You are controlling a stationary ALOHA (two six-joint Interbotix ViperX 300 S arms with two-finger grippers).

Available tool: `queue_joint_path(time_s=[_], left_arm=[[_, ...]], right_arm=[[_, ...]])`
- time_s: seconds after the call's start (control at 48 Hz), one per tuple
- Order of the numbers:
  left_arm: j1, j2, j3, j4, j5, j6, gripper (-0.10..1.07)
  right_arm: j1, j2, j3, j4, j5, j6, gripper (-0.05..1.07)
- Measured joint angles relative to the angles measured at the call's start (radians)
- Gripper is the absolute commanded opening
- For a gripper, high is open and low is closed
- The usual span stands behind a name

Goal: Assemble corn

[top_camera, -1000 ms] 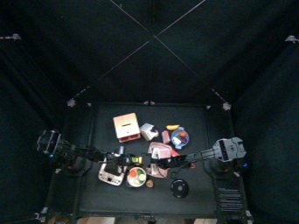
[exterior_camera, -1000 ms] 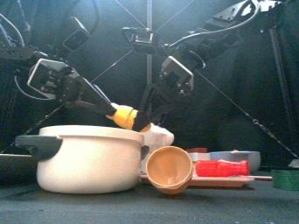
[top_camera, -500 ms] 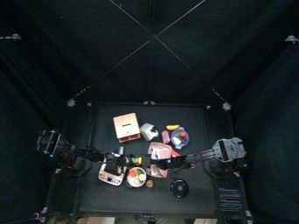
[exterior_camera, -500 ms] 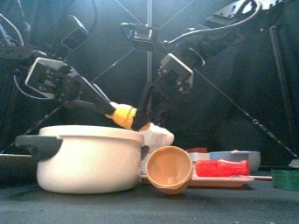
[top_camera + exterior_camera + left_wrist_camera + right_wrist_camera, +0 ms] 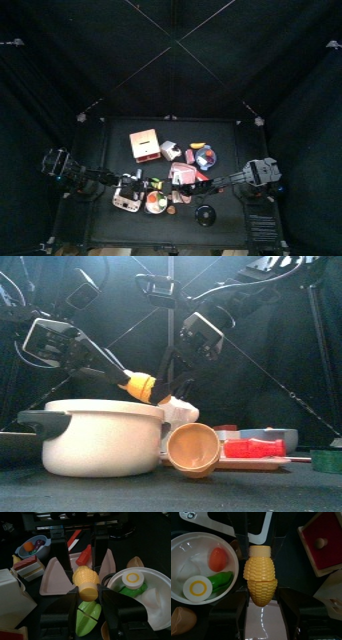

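Gripping yellow corn [image 5: 260,574], both grippers hold its kerneled halves joined.

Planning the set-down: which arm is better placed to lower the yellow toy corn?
Neither stands out: the left pincer is shut on the yellow toy corn, held in the air; the right pincer is shut on it too.

Yellow toy corn [image 5: 260,574], kernelled and tapering, with a visible seam across its body and a flat-cut paler end. Green toy vegetable [image 5: 87,614] below the cob [image 5: 87,583] in the left wrist view. Held aloft, tilted, above the white pot's rim, yellow with an orange tint there [image 5: 139,385].
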Motion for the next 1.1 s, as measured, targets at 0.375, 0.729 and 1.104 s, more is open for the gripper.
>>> queue_joint_path(time_s=[0.375,0.729,1.104], left_arm=[[0.002,0.0,-0.005,-0.002,-0.002,0.0,0.93],[0.002,-0.037,0.008,-0.012,-0.014,0.0,0.99],[0.0,-0.14,0.095,-0.052,-0.117,-0.005,0.99]], right_arm=[[0.0,0.0,-0.002,0.02,0.014,0.0,0.69],[0.008,0.0,0.002,0.035,0.035,0.0,0.69],[0.006,0.0,0.005,0.075,0.072,0.005,0.69]])
